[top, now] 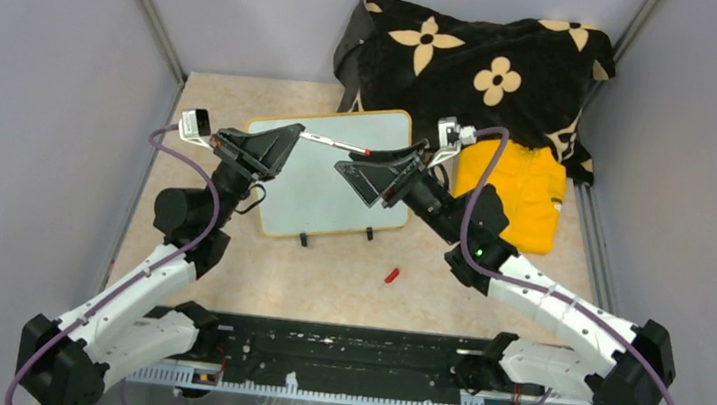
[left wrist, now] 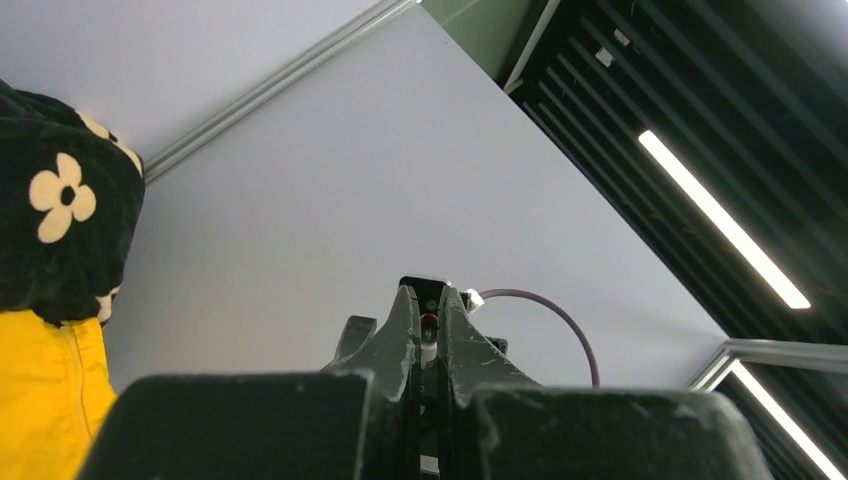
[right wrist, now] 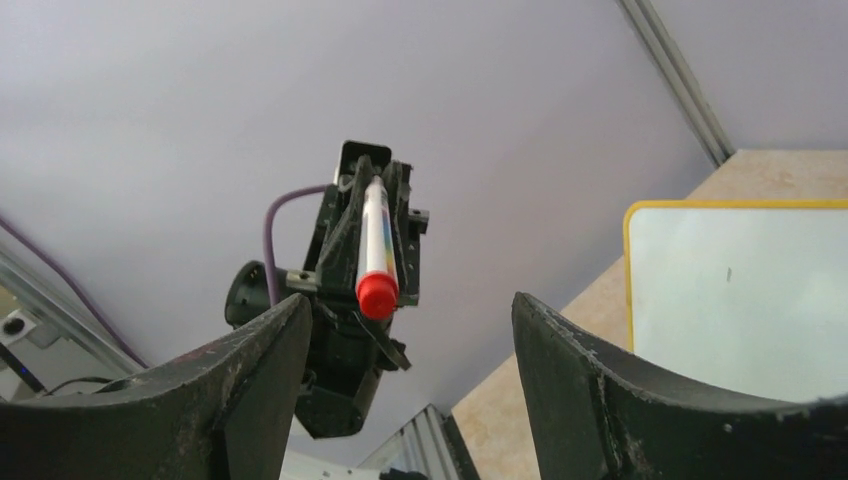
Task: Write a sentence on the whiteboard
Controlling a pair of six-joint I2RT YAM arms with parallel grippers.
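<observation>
Left gripper [top: 293, 136]: clamped shut on the marker pen [top: 336, 143], held above the far left corner of the whiteboard [top: 325, 199]. In the left wrist view the two fingers [left wrist: 405, 330] press together with a strip of the pen [left wrist: 428, 348] between them.
Right gripper [top: 363, 165]: jaws spread wide and holding nothing, above the right half of the whiteboard. Its fingers [right wrist: 250, 385] frame the right wrist view from either side.
Marker pen: slim and white with a red end. It lies roughly level over the far half of the whiteboard, with the red end [right wrist: 377, 295] pointing at the right gripper's open gap. It is not gripped by that gripper.
Whiteboard: lies on the table [top: 257, 272] between the two arms, tan-yellow frame all round and two black feet on its near edge. One tiny dark fleck shows on its white surface [right wrist: 740, 300].
Small red piece [top: 391, 274]: on the table, near the whiteboard's near right corner and apart from it.
Yellow cloth [top: 521, 195]: just beside the whiteboard's right edge.
Black blanket [top: 470, 63]: flower-patterned, heaped beyond the whiteboard's far right corner.
</observation>
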